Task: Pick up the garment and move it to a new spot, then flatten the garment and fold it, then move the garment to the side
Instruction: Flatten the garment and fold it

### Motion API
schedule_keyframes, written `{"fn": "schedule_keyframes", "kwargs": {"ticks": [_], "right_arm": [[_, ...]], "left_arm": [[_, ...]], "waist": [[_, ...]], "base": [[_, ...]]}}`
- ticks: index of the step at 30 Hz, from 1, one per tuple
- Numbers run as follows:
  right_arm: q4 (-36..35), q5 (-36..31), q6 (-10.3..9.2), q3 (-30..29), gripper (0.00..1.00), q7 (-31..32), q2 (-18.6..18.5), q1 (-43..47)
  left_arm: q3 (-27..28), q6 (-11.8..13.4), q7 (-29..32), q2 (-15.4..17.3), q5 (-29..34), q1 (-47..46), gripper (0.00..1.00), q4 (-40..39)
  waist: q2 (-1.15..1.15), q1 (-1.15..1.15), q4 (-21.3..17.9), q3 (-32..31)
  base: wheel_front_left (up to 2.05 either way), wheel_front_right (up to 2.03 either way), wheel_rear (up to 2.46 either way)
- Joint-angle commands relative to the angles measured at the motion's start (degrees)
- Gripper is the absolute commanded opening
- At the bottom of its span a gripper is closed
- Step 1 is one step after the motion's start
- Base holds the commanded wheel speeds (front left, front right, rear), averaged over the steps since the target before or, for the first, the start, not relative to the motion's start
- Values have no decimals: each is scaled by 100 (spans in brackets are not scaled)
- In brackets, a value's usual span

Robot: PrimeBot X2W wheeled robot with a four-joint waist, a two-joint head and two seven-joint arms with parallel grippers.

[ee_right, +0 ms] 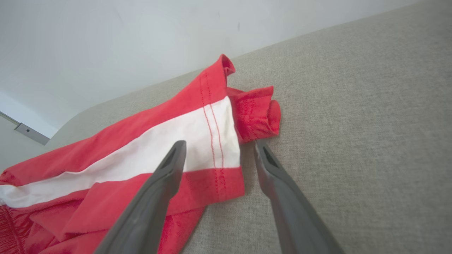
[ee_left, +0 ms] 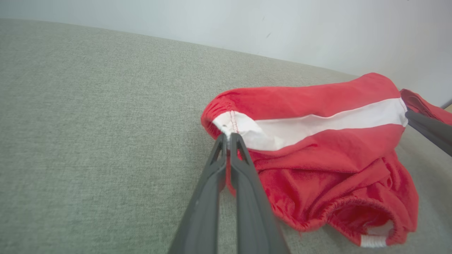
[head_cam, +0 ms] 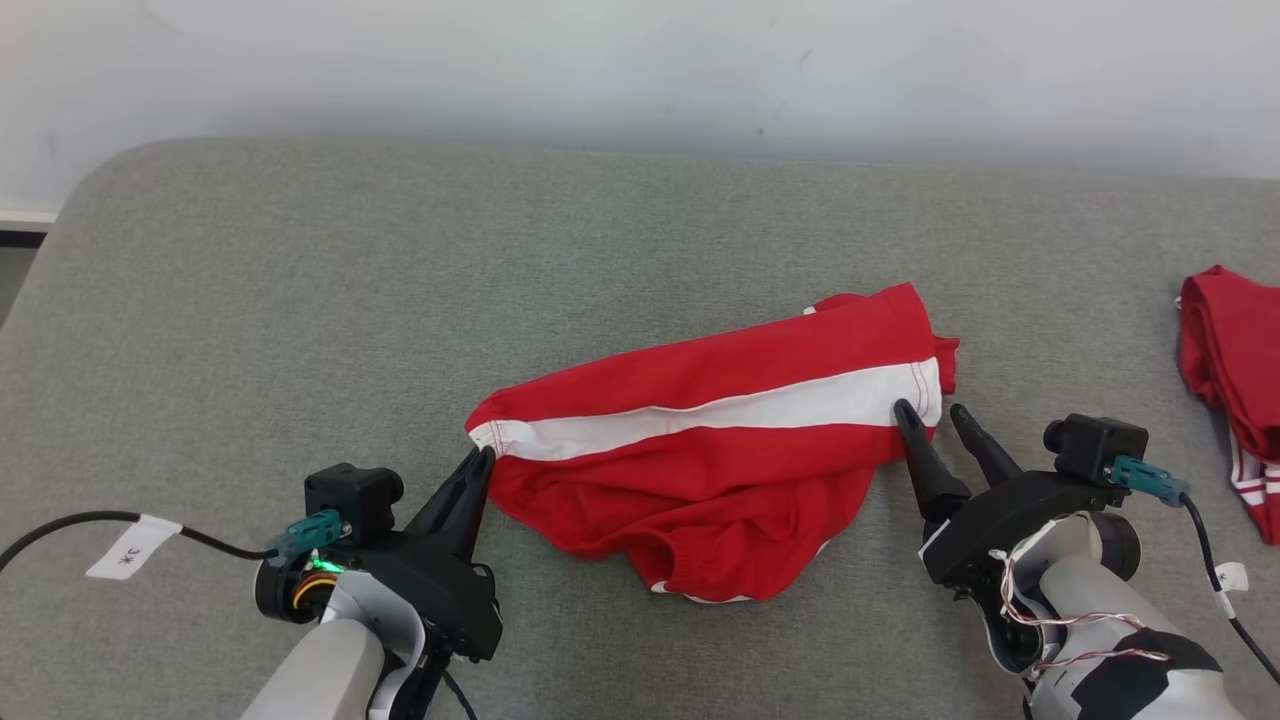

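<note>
Left pincer [ee_left: 229, 137] clamps garment [ee_left: 328, 155] end.

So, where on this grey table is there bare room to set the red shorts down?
Widest bare patch: the grey table left of the red shorts. Also free: the strip behind the shorts, and the gap between them and the second red garment. Crowded: the near edge, where the left gripper and right gripper stand at the shorts' ends.

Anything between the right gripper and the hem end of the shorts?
Nothing visible. The right gripper is open, its fingers straddling the hem of the red shorts; the left gripper is shut on the other end.
</note>
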Motion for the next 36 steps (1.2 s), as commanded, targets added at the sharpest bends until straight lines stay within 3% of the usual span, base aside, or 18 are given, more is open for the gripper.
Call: {"fn": "schedule_keyframes", "kwargs": {"ticks": [1, 3, 5, 6, 7, 12, 22, 23, 24, 36], "right_arm": [[90, 110, -13, 86, 94, -24, -49, -87], [199, 246, -13, 221, 53, -48, -62, -159], [250, 369, -13, 346, 38, -61, -77, -231], [267, 383, -13, 415, 5, -73, -106, -273], [274, 434, -13, 472, 0, -76, -123, -310], [177, 416, -13, 736, 0, -106, -275, -434], [-264, 510, -13, 692, 0, -103, -460, -292], [-233, 553, -13, 776, 44, -103, -451, -303], [-185, 597, -13, 859, 100, -104, -451, -342], [540, 1205, -13, 1407, 100, -98, -294, -708]], "left_arm": [[-35, 7, -46, 29, -20, -66, 0, -13], [-87, 7, -54, 47, -35, -89, 0, -10], [-124, 7, -68, 64, -57, -113, 0, -4], [-144, 7, -78, 71, -67, -122, 0, -2], [-163, 7, -80, 87, -68, -128, 0, 3], [-194, 7, -230, 172, -43, -164, 0, -6], [-138, 8, -370, 411, -140, -61, 0, -152], [-134, 8, -362, 426, -144, -50, 0, -174], [-141, 13, -356, 425, -147, -44, 0, -200], [-327, 17, -351, 279, -146, -239, 0, -281]], "waist": [[0, 0, 39, 23], [0, 0, 63, 34], [0, 0, 76, 54], [0, 0, 81, 65], [0, 0, 81, 76], [0, 0, 43, 65], [0, 0, -163, -152], [0, 0, -168, -146], [0, 0, -166, -129], [0, 0, 162, 113]], "base": [[0, 0, 0], [0, 0, 0], [0, 0, 0], [0, 0, 0], [0, 0, 0], [0, 0, 0], [0, 0, 0], [0, 0, 0], [0, 0, 0], [0, 0, 0]]}}
